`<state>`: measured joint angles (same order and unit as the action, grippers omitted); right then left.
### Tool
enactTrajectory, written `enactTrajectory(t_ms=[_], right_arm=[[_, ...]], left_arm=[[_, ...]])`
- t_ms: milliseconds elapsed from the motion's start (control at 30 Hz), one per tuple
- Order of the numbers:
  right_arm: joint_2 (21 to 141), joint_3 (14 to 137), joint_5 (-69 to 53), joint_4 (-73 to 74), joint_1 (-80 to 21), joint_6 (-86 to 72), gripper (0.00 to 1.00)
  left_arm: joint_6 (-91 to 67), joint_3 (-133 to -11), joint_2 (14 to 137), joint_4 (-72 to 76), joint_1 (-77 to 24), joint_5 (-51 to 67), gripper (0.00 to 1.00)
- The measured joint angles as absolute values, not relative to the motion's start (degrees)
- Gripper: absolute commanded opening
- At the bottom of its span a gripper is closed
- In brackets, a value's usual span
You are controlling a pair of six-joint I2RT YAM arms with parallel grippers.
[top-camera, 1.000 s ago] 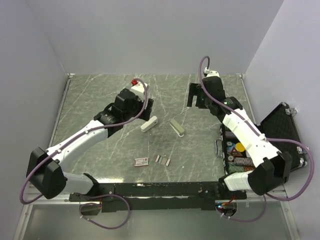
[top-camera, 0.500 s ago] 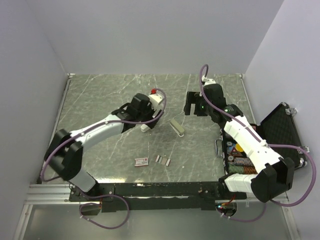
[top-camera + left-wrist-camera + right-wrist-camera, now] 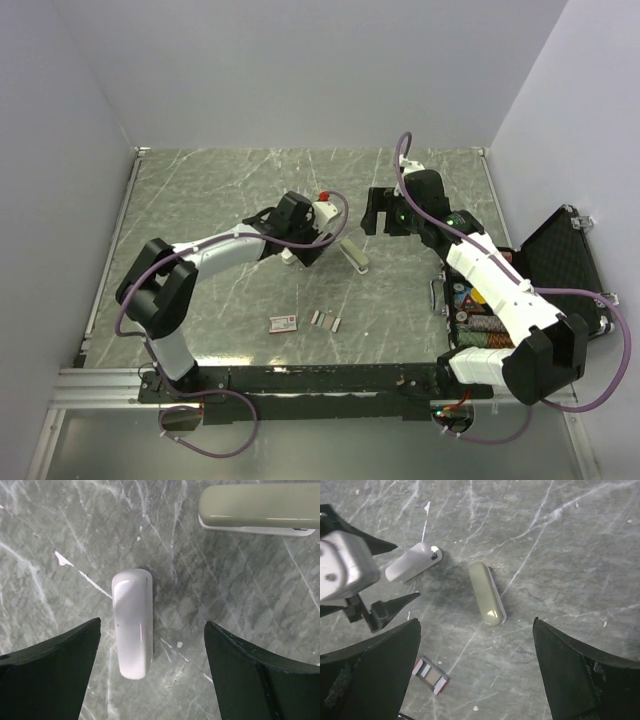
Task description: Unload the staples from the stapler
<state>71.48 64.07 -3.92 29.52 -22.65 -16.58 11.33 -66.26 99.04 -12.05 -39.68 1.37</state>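
A: Stapler (image 3: 132, 622): where is it placed?
B: Flat on the surface (image 3: 240, 605), between the left gripper's (image 3: 152, 625) spread jaws, untouched; its long axis is set crosswise to their closing. A green stapler (image 3: 487, 592) is seen rightward, under the open right gripper (image 3: 476, 622).

Two white-and-black robot arms reach out from their bases at the near edge. The left arm (image 3: 215, 250) is sharply bent at the elbow and stretches right toward the middle. The left gripper (image 3: 300, 248) points downward, jaws spread wide. The right arm (image 3: 490, 270) extends away and leftward. The right gripper (image 3: 380, 212) hangs higher, angled down, its black fingers (image 3: 370, 675) fully apart.
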Motion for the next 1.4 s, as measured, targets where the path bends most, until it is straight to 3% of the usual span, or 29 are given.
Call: enactTrajectory(t_ms=[833,1400], right_arm=[[71.88,62.89,-6.02,28.56,-23.29,-16.43,1.0],[72.31,62.89,-7.01,28.29,-23.4,-16.43,1.0]], left_arm=[[12.82,-71.05,107.18,-11.94,-35.27,7.01,0.76],[12.8,-72.44,109.62,-13.41,-33.98,9.32,0.53]])
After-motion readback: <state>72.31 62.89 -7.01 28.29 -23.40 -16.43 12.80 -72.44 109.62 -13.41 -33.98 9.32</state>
